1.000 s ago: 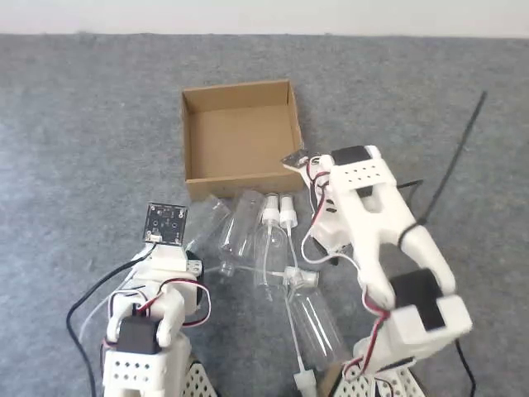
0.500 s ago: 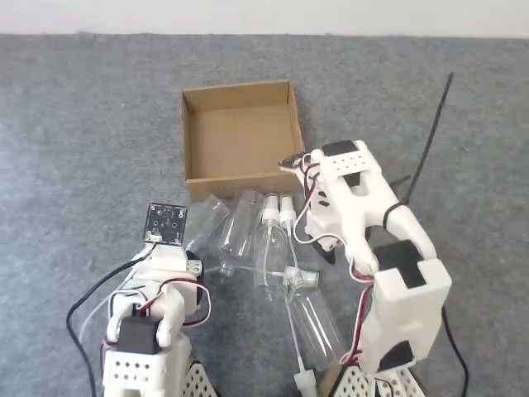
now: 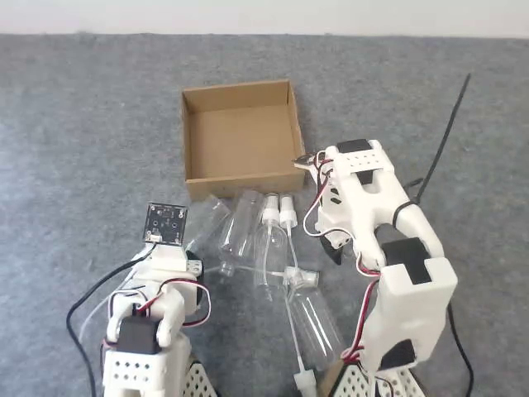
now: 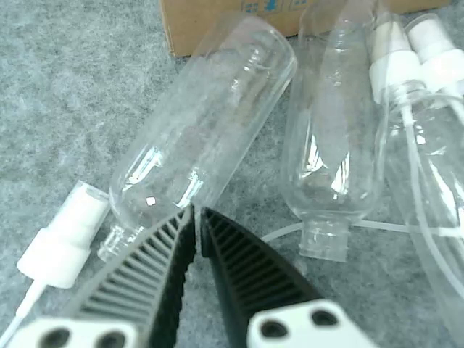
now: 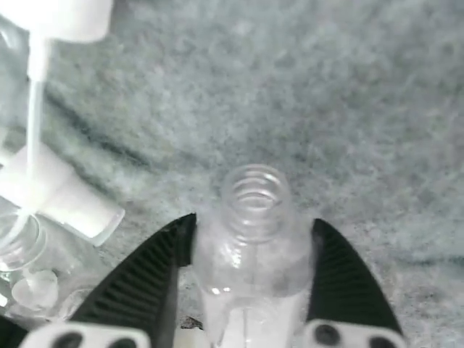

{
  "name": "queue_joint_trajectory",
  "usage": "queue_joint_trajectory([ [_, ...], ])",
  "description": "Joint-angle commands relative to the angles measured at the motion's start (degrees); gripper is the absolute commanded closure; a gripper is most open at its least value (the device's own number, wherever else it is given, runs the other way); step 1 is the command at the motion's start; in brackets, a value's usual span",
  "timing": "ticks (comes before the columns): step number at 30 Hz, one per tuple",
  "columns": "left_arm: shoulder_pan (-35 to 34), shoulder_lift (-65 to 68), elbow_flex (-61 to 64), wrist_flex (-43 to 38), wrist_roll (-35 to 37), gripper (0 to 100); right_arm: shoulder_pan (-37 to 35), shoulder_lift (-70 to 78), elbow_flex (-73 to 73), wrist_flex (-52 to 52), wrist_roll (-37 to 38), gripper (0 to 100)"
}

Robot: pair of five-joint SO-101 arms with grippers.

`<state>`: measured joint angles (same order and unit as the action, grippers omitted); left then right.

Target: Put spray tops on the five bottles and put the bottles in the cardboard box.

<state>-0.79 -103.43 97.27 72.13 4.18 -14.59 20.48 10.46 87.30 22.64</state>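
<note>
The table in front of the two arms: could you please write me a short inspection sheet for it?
Surface: grey carpet-like mat, flat.
Job's things: cardboard box open and empty; two lying bottles without tops next to it; a loose spray top beside them; an open-necked bottle at the right gripper.
Clutter: nothing seen.
Grippers: left gripper shut and empty, near the lying bottles' necks; right gripper closing on the bottle between its fingers.
Cables: black cable loops beside the left arm's base.
Surroundings: pale wall behind the table.
</note>
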Motion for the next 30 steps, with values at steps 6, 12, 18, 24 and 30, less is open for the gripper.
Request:
queue_joint_trajectory([
  [6, -0.2, -0.9, -0.7, 0.2, -0.4, 99, 0.2, -6.5, -2.8, 2.0, 0.4, 93.2],
  [12, -0.2, -0.9, -0.7, 0.2, -0.4, 99, -1.0, -14.3, -2.7, 6.2, 0.0, 93.2],
  [18, -0.2, -0.9, -0.7, 0.2, -0.4, 99, -1.6, -22.4, -2.7, 9.7, -1.1, 93.3],
  [24, -0.2, -0.9, -0.7, 0.2, -0.4, 99, -1.7, -31.6, 0.2, 9.4, -4.6, 93.3],
  [30, -0.2, -0.9, -0.7, 0.2, -0.4, 99, -1.7, -42.2, 3.7, 9.2, -4.6, 93.3],
])
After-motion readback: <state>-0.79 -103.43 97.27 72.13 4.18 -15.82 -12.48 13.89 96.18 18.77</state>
